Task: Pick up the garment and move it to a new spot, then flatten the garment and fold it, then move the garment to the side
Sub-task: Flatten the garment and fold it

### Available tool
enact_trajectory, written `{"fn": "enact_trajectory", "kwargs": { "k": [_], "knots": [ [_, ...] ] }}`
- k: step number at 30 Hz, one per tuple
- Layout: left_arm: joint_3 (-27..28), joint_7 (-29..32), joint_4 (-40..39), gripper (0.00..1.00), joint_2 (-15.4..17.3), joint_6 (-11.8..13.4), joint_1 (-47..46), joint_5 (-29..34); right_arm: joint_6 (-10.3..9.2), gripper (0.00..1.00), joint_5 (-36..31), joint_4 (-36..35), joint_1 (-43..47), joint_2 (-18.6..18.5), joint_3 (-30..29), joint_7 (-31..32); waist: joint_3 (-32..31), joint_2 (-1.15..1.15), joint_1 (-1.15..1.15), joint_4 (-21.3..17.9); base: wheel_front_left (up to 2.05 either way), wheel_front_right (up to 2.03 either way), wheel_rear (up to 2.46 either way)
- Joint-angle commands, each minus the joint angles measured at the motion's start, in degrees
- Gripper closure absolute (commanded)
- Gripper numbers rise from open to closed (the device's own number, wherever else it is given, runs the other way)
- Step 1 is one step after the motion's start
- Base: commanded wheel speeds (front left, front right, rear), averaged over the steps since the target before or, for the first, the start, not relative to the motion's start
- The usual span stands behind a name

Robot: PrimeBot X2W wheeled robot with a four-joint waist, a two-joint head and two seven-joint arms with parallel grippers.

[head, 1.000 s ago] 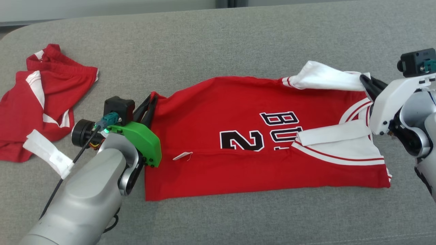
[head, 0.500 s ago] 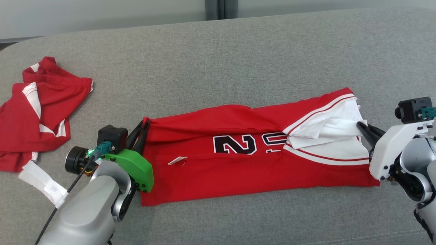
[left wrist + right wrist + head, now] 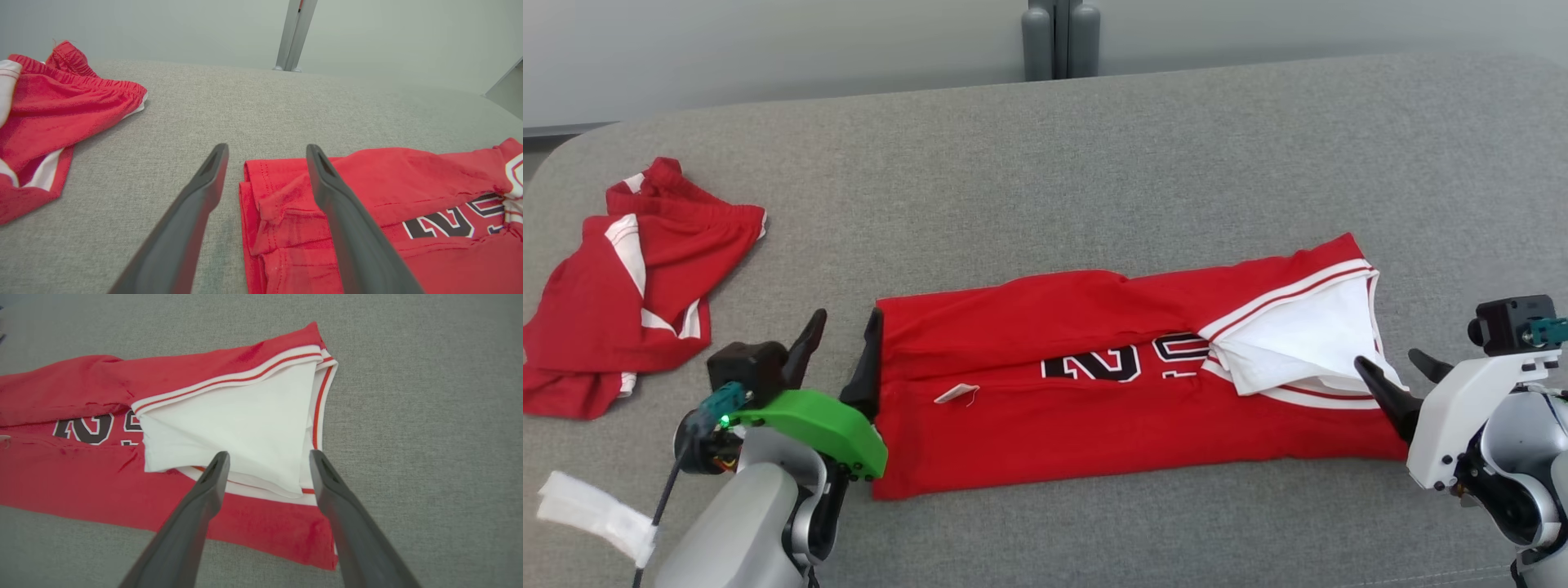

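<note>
While the grey cushion [image 3: 1045, 155] is meeting a pale wall [image 3: 768, 49] at 12 o'clock, the red jersey [image 3: 1094, 433] is lying folded lengthwise. The left gripper [image 3: 846, 317] and right gripper [image 3: 1388, 359] are both hanging spread, empty.

Red folded jersey [image 3: 1094, 425]: white lining, red-striped white trim, black numerals outlined white. Red crumpled shorts [image 3: 629, 286]: white stripes. Grey woven upholstery [image 3: 1094, 163]: plain. Left hand [image 3: 847, 314] casing green, right hand [image 3: 1387, 358] casing white

The garment [image 3: 1094, 425] is soft, matt red knit cloth with a smoother white panel. The counter [image 3: 1094, 163] is covered in coarse grey woven cloth. The fingers [image 3: 192, 212] look like smooth, matt dark plastic.
</note>
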Motion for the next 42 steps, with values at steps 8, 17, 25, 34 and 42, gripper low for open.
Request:
{"fn": "enact_trajectory", "kwargs": {
  "k": [8,17,25,34,42],
  "knots": [
    [18.4,-0.1,-13.5,0.0,-3.0,-2.7,12.8,9.1,-0.08,0.0,-4.2,-3.2,2.5,3.0,-5.3,0.2,-3.9,0.0,0.0,1.1,0.0,0.0,0.0],
    [27.6,-0.1,-19.2,0.0,-6.3,-6.5,19.5,17.0,-0.07,0.0,-9.3,1.6,-0.3,7.2,-10.2,-1.1,-6.4,0.0,0.0,2.1,0.0,0.0,0.0],
    [30.0,-0.1,-18.7,0.0,-7.5,-8.0,20.2,19.7,-0.07,0.0,-12.0,10.8,-5.1,9.7,-12.5,-3.3,-6.8,0.0,0.0,3.0,0.0,0.0,0.0],
    [29.8,-0.2,-14.9,0.0,-7.9,-8.9,18.5,19.9,-0.07,0.0,-15.7,24.3,-11.7,11.7,-15.4,-2.7,-6.4,0.0,0.0,3.6,0.0,0.0,0.0],
    [29.5,-0.2,-14.2,0.0,-8.2,-9.7,16.8,20.2,-0.07,0.0,-16.9,34.3,-16.3,11.3,-14.1,-3.7,-4.5,0.0,0.0,5.0,0.0,0.0,0.0]
  ]
}}
